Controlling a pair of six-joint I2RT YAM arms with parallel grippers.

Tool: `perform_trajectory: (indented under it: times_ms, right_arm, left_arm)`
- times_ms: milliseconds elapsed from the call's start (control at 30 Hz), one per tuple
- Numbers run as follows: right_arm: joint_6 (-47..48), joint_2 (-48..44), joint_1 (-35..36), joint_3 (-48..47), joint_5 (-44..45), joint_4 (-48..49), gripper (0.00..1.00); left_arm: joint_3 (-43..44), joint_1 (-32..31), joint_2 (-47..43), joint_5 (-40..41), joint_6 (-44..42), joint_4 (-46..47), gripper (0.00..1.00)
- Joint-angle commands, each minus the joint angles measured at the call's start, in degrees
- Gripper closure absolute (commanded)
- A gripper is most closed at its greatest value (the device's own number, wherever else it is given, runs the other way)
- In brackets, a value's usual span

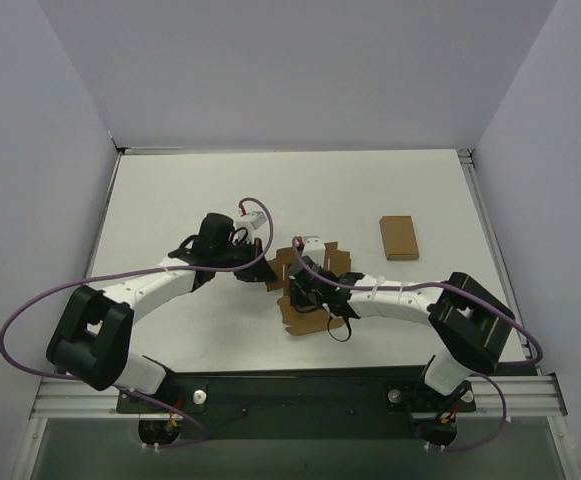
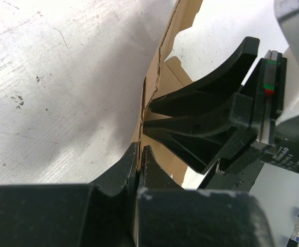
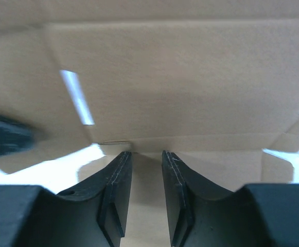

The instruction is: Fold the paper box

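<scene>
Top external view: the paper box [image 1: 298, 318] lies near the middle of the table [image 1: 170, 200], between the two arms. The right wrist covers much of it, so its outline is hard to read.
Cut off: the right wrist view shows only blurred brown panels of the box [image 3: 164, 92], with its edges out of frame.
Left end effector [image 1: 267, 265]: pinched flat on a thin upright edge of the box [image 2: 164, 77], with the cardboard caught between its tips [image 2: 140, 152].
Right end effector [image 3: 146, 153]: fingers a narrow gap apart, tips at a crease in the panel, no cardboard visibly between the pads. From above it sits over the box [image 1: 305, 292].
Box state: notched flaps partly raised, not closed up. Its inside cannot be made out.
Other cardboard: a plain cardboard rectangle [image 1: 398, 238] lies flat to the right, well apart from the box.
Surface: the table is white, scuffed and speckled close up [image 2: 62, 77].
Room: pale walls [image 1: 50, 100] on three sides and purple cables [image 1: 30, 300] along the arms.
</scene>
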State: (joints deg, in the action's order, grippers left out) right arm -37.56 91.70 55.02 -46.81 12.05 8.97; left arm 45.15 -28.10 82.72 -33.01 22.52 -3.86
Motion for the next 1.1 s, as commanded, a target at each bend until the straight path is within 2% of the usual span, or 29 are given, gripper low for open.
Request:
perform_trajectory:
  times_ms: [0, 167, 300, 500, 733, 1067]
  right_arm:
    - [-0.2, 0.4, -1.8, 2.1, 6.6, -2.1, 0.69]
    - [0.3, -4.2, -1.9, 3.5, 3.2, -0.8, 0.64]
    - [1.0, -11.8, -1.9, 2.3, 0.9, -4.0, 0.55]
    - [0.5, -19.8, -1.9, 0.0, -0.6, -7.5, 0.43]
    - [-5.8, -18.4, -2.0, -5.7, -3.7, -7.3, 0.40]
    - [-10.8, -14.3, -2.5, -7.2, 0.4, -4.0, 0.41]
  left_arm:
    - [1.3, -1.3, -2.8, -6.2, 0.2, -0.4, 1.00]
    - [2.8, -1.3, -2.7, -2.9, -1.5, -2.9, 1.00]
    - [7.0, -1.3, -1.3, 3.9, -5.6, -10.6, 1.00]
    - [8.2, -1.3, -2.1, 5.4, -7.8, -11.3, 1.00]
    - [6.6, -2.9, -4.2, 6.6, -8.5, -9.7, 1.00]
    - [6.6, -5.3, -5.3, 8.8, -9.2, -10.0, 1.00]
